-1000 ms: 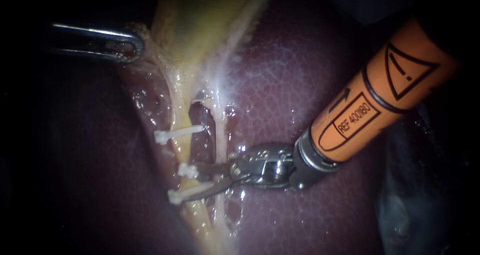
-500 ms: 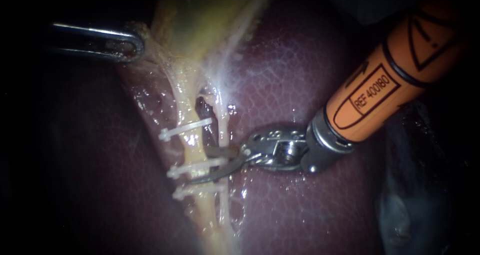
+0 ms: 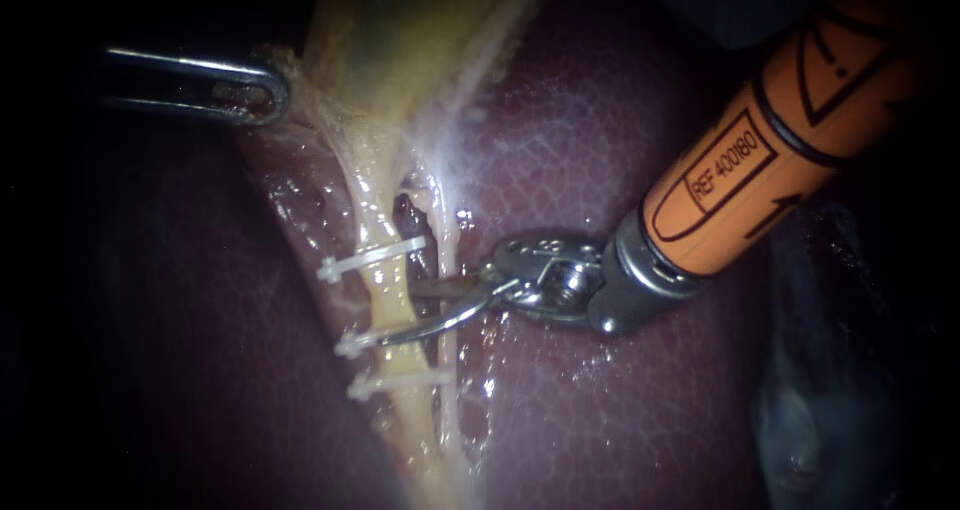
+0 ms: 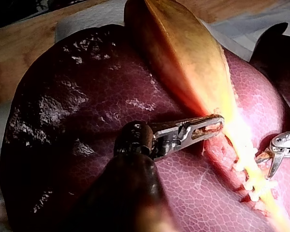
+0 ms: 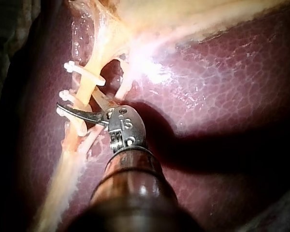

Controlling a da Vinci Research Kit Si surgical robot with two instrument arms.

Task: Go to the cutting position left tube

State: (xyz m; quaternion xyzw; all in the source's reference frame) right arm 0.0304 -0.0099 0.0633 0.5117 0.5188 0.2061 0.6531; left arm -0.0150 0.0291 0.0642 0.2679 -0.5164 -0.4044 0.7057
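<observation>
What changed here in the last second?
The orange-sleeved right instrument slid along the pale yellow left tube toward the yellowish gallbladder; its open blades now sit at the middle white clip, the lower blade lying across it. The left instrument stayed clamped on the gallbladder's edge.

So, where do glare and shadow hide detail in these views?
Endoscope view: light pools centrally, wet glints on the dark red liver; the thin metal left instrument lies in dark edges. Left wrist view: glare washes out the narrow end of the yellow gallbladder. Right wrist view: the metal-tipped right instrument shadows the liver.
</observation>
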